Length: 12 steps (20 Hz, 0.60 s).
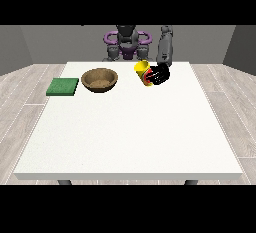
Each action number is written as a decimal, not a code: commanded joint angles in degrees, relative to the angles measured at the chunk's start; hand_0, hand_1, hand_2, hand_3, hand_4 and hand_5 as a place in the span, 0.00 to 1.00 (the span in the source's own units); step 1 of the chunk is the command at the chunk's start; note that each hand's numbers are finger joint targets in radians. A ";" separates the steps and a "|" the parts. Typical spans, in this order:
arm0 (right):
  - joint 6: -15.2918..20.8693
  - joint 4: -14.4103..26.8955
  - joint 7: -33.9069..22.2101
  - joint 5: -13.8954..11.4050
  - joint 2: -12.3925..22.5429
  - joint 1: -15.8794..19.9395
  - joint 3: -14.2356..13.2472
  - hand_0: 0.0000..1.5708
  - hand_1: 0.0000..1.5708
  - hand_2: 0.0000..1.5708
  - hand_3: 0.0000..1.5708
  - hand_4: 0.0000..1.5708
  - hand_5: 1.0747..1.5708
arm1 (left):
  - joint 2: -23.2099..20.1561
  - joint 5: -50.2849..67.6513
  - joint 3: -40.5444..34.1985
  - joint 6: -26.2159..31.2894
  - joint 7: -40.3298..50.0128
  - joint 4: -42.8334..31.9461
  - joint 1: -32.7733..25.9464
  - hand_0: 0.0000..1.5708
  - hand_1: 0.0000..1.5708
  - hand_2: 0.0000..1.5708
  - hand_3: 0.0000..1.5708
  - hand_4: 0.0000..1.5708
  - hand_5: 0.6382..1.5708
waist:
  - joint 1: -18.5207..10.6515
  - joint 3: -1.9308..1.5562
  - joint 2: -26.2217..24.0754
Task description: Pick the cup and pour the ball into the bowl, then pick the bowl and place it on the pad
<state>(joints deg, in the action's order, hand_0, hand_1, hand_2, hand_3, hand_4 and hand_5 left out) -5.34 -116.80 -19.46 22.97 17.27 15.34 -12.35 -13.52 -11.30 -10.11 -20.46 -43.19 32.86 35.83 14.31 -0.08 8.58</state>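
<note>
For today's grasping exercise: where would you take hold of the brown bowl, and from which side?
Grip the bowl at its rim, coming from above: it sits upright and open, and the rim is its only thin edge. Its right rim is nearest the hand at the view's right.

No legible text, labels, brands or numbers were seen on any item or surface from where I stood.

Front view, sole camera: stood across the white table [130,132] from the robot [126,42], raised and angled down, facing it. Set well back, so the whole tabletop fitted in, near edge lowest. The robot sat small at top centre, behind the far edge; its black hand [160,73] showed right of centre, reaching toward the lens. No second view was supplied to overlap.
</note>
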 commanded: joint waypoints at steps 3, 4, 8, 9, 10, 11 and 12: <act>-0.71 5.06 1.65 0.22 -0.50 2.33 0.05 0.00 0.00 0.00 0.00 0.16 0.98 | 1.57 -12.06 8.09 -13.73 11.89 -0.97 7.24 0.89 0.89 1.00 1.00 0.69 0.97 | 0.03 -0.05 -1.19; -3.19 5.48 2.05 1.99 0.86 2.01 -0.79 0.00 0.00 0.00 0.00 0.16 0.98 | 1.38 -13.64 8.43 -16.57 13.74 -1.78 8.16 0.89 0.89 1.00 1.00 0.67 0.98 | 2.37 -0.07 -0.43; -2.87 6.64 4.41 -0.79 0.02 1.25 -0.48 0.00 0.00 0.00 0.00 0.19 0.98 | 1.49 -17.87 10.85 -17.78 19.93 -3.01 12.03 0.90 0.90 1.00 1.00 0.65 0.98 | 0.42 0.03 -0.93; -3.37 7.70 3.34 1.01 0.39 1.69 -1.04 0.00 0.00 0.00 0.00 0.19 0.98 | 3.40 -19.38 12.04 -18.35 24.19 -4.31 13.24 0.90 0.90 1.00 1.00 0.65 0.98 | 1.14 0.02 -1.92; -4.43 6.42 3.66 1.57 0.14 0.54 -0.54 0.00 0.00 0.00 0.00 0.20 0.98 | 2.53 -20.10 11.91 -19.18 23.78 -4.99 12.98 0.90 0.90 1.00 1.00 0.65 0.98 | 2.10 0.04 -1.11; -0.64 3.19 1.84 -1.47 -1.29 2.01 1.90 0.00 0.00 0.00 0.00 0.20 0.98 | 2.35 -21.53 12.37 -20.80 24.43 -6.19 13.73 0.90 0.90 1.00 1.00 0.65 0.98 | 2.35 0.08 -0.64; -4.27 4.80 2.31 2.02 1.25 2.34 -0.72 0.00 0.00 0.00 0.00 0.21 0.99 | 3.46 -22.06 12.30 -23.42 24.62 -6.28 13.00 0.91 0.91 1.00 1.00 0.64 0.99 | 2.95 0.07 0.55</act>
<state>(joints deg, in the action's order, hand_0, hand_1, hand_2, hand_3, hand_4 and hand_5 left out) -8.10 -111.58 -17.03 23.69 17.52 16.97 -12.61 -11.28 -29.46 0.65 -38.71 -22.59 28.55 47.22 15.96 -0.05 7.79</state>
